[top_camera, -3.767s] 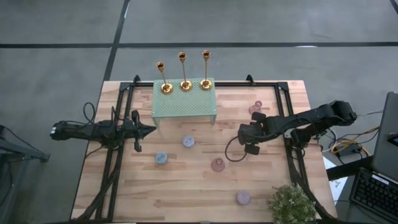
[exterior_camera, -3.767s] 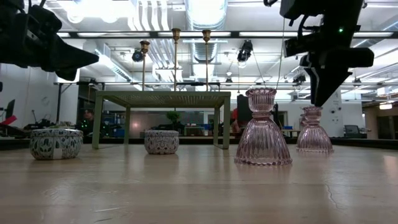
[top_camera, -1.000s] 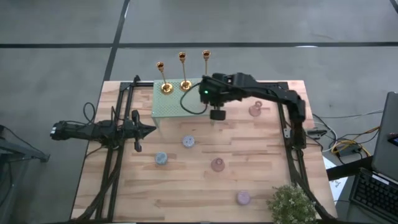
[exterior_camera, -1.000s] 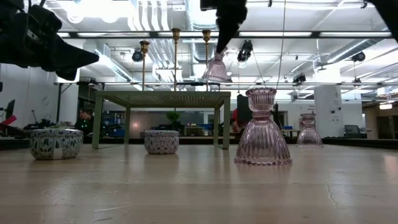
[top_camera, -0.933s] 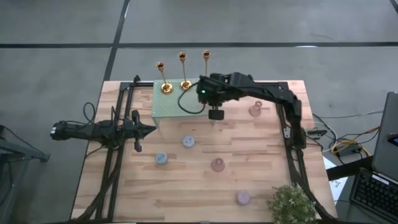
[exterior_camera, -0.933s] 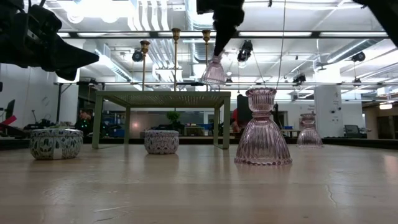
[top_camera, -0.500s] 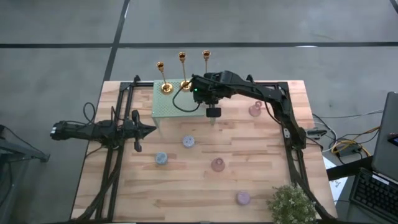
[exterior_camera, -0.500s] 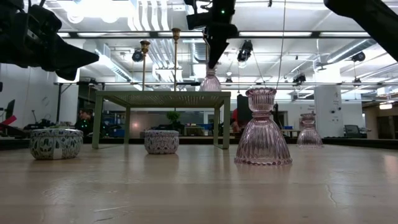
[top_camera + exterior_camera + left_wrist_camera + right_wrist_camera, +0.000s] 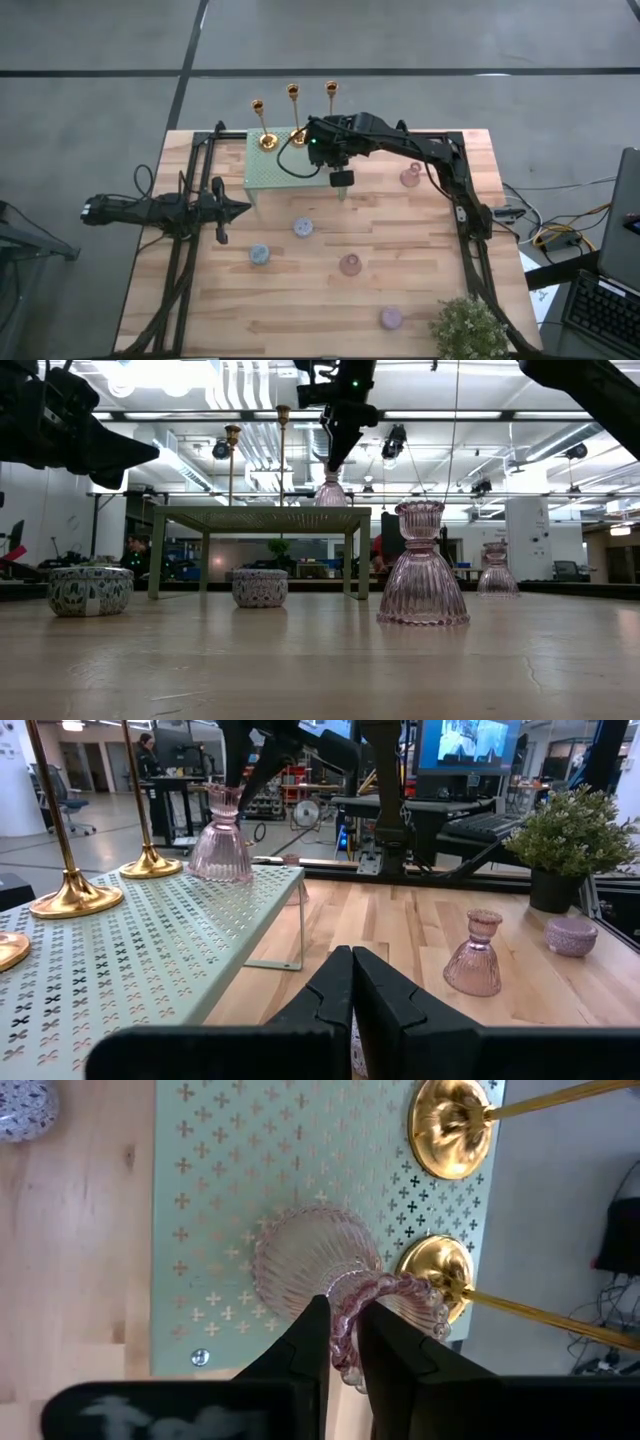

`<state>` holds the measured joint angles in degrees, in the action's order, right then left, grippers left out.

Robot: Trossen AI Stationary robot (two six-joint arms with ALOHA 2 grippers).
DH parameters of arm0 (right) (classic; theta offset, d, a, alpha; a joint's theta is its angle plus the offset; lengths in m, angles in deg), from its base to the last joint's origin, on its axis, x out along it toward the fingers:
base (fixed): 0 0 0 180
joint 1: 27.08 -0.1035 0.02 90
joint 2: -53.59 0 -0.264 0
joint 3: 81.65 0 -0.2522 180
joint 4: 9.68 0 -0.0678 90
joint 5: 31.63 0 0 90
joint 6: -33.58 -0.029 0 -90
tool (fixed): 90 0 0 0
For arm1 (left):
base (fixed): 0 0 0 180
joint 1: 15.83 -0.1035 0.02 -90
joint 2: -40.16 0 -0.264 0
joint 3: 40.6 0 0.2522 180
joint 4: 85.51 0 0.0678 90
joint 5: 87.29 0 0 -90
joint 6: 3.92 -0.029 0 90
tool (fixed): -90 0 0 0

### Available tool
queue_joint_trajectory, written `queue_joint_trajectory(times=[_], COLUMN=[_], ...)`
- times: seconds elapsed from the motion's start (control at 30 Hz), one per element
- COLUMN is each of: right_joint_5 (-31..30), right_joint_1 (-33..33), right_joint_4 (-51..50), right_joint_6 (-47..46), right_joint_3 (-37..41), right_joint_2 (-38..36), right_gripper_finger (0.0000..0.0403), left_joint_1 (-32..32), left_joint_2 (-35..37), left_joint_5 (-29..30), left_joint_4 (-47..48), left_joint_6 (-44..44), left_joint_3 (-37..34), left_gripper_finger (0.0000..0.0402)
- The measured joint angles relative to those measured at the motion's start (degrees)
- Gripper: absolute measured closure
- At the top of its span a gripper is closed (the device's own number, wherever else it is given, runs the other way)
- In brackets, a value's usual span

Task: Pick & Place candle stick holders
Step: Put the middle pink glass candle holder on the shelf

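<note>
A grey concrete floor (image 9: pixel 90 100) surrounds the wooden desk (image 9: pixel 300 310), with dark seams crossing at 11 o'clock. Bright ceiling lights (image 9: pixel 330 375) and pipes hang overhead; a monitor (image 9: pixel 470 742) glows behind.

Glossy ribbed pink glass holder (image 9: pixel 315 1260) on matt perforated metal rack (image 9: pixel 220 1200).

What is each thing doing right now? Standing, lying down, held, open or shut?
pink glass holder: upright on the green rack, rim gripped.
right end effector: shut on its rim.
left end effector: shut, empty.
gold candlesticks: upright on the rack.
</note>
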<state>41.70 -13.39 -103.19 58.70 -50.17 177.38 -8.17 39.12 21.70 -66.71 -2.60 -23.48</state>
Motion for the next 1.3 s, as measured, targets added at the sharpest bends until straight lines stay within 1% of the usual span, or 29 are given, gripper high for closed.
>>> queue_joint_trajectory(times=[0.13,0.2,0.6,0.77,0.97,1.1,1.3], right_joint_5=[-0.3,-1.6,-2.1,-6.4,-6.5,-6.5,-6.5], right_joint_1=[0.3,0.5,0.6,0.6,0.5,0.0,0.0], right_joint_4=[0.2,0.2,1.1,1.9,2.2,2.2,2.3], right_joint_6=[-0.7,-0.9,-0.8,-2.2,-2.5,-2.5,-3.7], right_joint_3=[0.0,0.0,0.1,0.1,0.1,0.1,0.1], right_joint_2=[0.0,0.0,0.0,0.0,0.0,-0.2,-0.3], right_gripper_finger=[0.0368,0.0367,0.0338,0.0323,0.0313,0.0314,0.0327], left_joint_1=[0.0,0.0,0.0,0.0,0.0,0.0,0.0], left_joint_2=[0.0,0.0,0.0,0.0,0.0,0.0,0.0], left_joint_5=[0.0,0.0,0.0,0.0,0.0,0.0,0.0], left_joint_4=[0.0,0.0,0.0,0.0,0.0,0.0,0.0], left_joint_6=[0.0,0.0,0.0,0.0,0.0,0.0,0.0], left_joint_3=[0.0,0.0,0.0,0.0,0.0,0.0,0.0], left_gripper_finger=[0.0390,0.0390,0.0390,0.0390,0.0390,0.0390,0.0390])
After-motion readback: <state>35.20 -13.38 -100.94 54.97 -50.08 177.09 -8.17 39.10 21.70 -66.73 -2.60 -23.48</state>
